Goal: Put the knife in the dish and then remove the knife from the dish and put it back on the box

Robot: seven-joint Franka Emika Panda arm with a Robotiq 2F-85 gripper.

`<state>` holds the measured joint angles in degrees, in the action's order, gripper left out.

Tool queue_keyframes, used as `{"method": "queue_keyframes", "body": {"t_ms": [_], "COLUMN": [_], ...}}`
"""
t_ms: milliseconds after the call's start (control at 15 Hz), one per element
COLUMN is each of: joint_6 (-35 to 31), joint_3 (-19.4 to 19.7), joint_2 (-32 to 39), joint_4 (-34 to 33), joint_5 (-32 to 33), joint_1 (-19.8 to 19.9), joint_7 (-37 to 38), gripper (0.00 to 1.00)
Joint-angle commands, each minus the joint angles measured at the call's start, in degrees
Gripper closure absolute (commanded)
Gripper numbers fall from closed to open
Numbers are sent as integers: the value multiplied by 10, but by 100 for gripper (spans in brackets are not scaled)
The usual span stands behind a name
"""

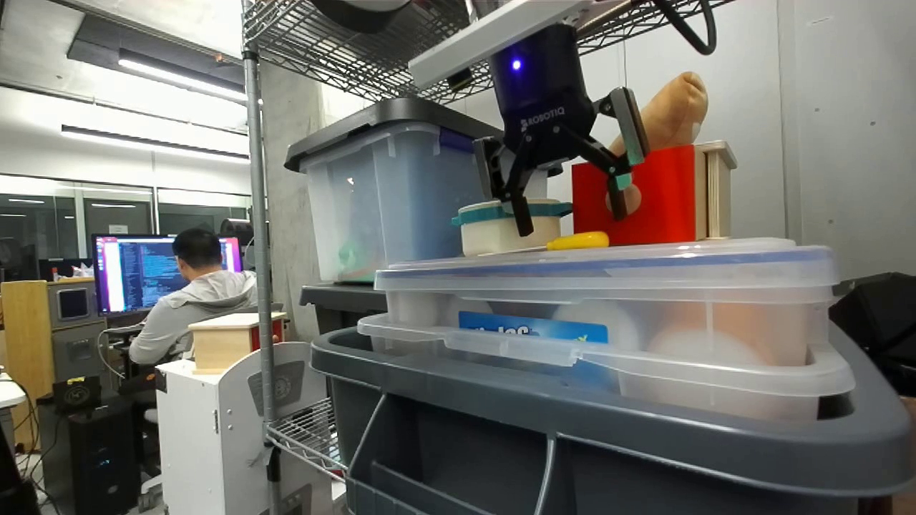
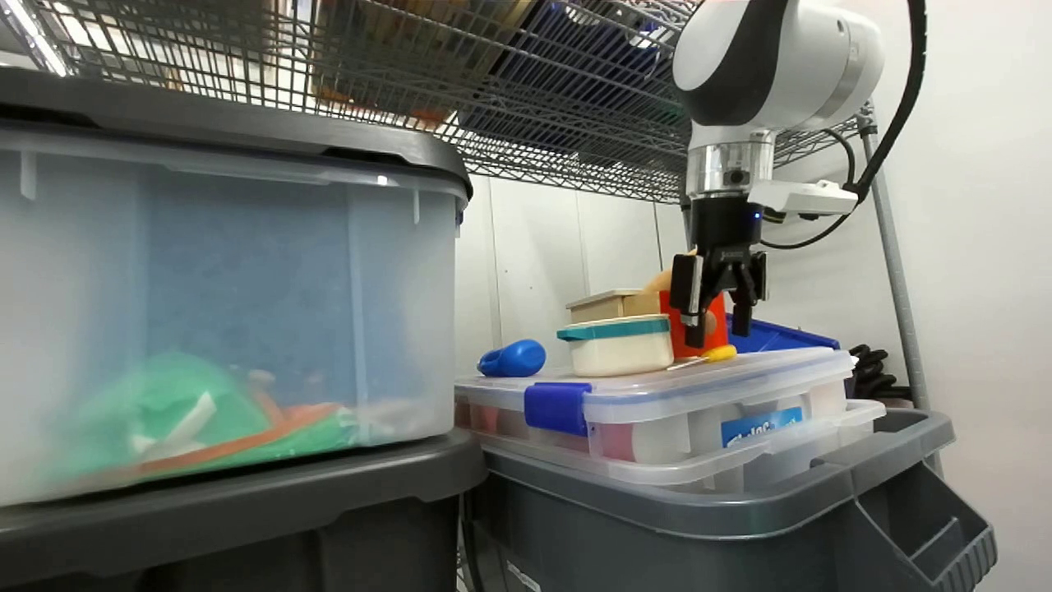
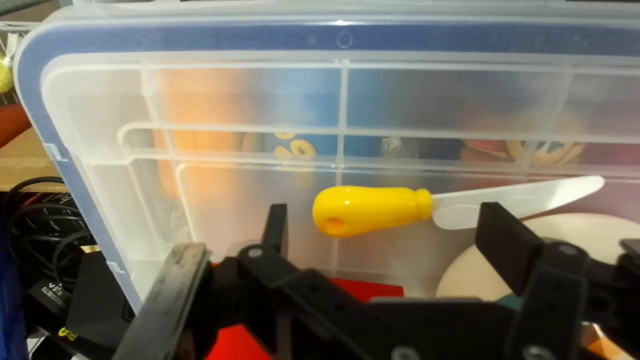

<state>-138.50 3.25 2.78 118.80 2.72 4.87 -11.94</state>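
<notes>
- Gripper (image 1: 571, 223) hangs above the knife (image 3: 452, 209), jaws parted and empty, presumably to straddle it.
- Storage box (image 1: 622, 307), likely the knife's home, bears it beside the dish (image 2: 620, 355).

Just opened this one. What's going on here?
A robot arm has its gripper open above the box, holding nothing. The knife lies on the box, beside the dish; whether those two touch is unclear. From this moment alone, I can't tell whether the knife has yet to go in or has already been put back.
</notes>
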Motion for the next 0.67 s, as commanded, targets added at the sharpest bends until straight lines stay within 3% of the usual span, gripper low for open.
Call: {"method": "queue_keyframes", "body": {"t_ms": [0, 600], "joint_6": [10, 36], "joint_3": [1, 4], "joint_2": [-2, 4], "joint_4": [-4, -21], "joint_5": [-11, 12], "joint_1": [-2, -6], "joint_7": [1, 148], "gripper": [0, 0]}}
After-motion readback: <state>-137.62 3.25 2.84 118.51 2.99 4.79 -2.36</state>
